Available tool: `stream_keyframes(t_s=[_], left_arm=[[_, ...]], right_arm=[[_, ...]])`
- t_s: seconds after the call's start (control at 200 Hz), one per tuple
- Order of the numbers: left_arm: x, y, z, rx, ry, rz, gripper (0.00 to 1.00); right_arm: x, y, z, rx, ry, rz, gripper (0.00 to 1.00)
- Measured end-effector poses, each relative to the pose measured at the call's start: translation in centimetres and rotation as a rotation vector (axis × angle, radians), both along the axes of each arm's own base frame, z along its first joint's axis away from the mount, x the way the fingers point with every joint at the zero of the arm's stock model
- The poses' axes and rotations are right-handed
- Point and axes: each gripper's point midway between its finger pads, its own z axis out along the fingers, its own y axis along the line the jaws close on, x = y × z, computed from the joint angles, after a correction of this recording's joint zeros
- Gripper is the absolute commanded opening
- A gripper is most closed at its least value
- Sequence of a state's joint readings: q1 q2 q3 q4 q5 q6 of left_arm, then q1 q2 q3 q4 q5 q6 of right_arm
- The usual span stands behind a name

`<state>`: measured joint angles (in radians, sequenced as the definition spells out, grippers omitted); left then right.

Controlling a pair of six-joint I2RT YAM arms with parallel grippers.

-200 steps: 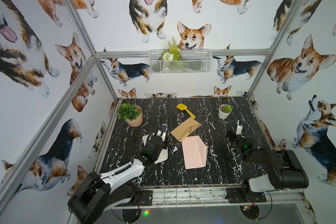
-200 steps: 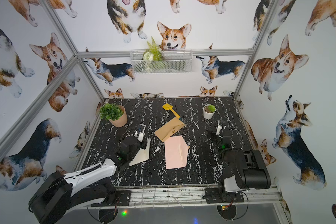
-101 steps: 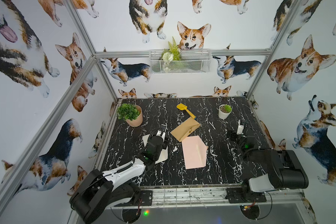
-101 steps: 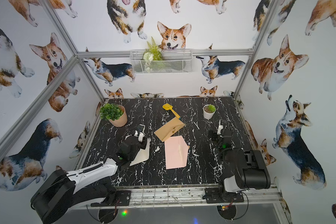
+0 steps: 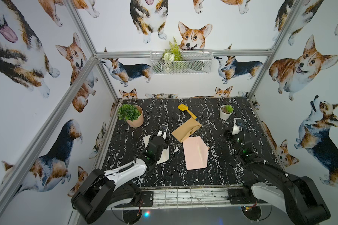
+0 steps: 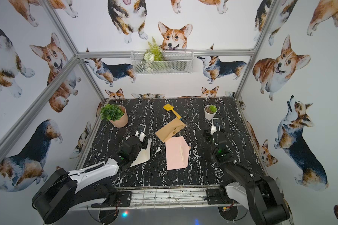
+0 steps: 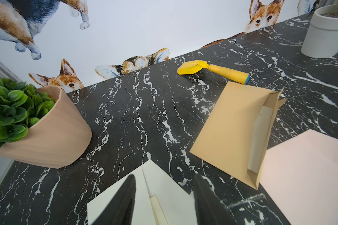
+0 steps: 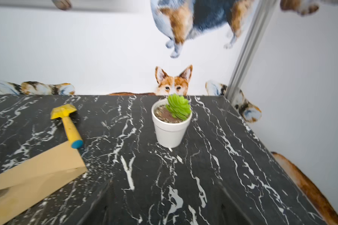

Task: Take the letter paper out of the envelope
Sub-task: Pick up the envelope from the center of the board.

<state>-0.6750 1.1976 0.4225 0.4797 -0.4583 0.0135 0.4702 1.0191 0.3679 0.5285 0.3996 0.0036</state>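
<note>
Only the arms shifted since second ago: right arm raised, left arm nudged slightly, envelopes unmoved. Black, white-veined marble bench [image 5: 164, 175] inside aluminium-framed booth; corgi wallpaper on all walls; wire basket [image 5: 181, 62] with greenery on back rail. Left hand [image 7: 165, 185] over white envelope [image 5: 163, 157], fingers apart. Right hand [image 5: 237, 123] near white pot [image 5: 225, 115], fingers apart, empty. Letter paper [image 7: 260, 140] inside tan envelope [image 5: 185, 130], mid-bench, just beside pink envelope [image 5: 195, 153]. Yellow trowel [image 5: 186, 112] just beyond tan envelope. Terracotta pot [image 5: 136, 119] far left.
</note>
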Motion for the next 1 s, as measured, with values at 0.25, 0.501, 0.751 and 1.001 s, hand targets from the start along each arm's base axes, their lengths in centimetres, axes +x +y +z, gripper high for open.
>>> stream_keyframes(t_s=[0.25, 0.501, 0.751, 1.001], left_arm=[[0.3, -0.4, -0.4, -0.004, 0.022, -0.002, 0.5], [-0.7, -2.9, 0.6, -0.157, 0.045, -0.123, 0.53], [-1.3, -1.1, -0.5, -0.154, 0.035, -0.06, 0.6], [-0.6, -2.0, -1.8, -0.13, 0.081, -0.069, 0.6]], right_arm=[[-6.0, 10.8, 3.9, 0.068, 0.107, 0.246, 0.77], [-8.3, 19.3, -1.9, -0.241, 0.328, 0.249, 0.98], [-5.1, 20.7, -0.4, 0.045, 0.453, 0.219, 0.91], [-3.7, 23.8, -4.5, 0.148, 0.633, 0.207, 0.97]])
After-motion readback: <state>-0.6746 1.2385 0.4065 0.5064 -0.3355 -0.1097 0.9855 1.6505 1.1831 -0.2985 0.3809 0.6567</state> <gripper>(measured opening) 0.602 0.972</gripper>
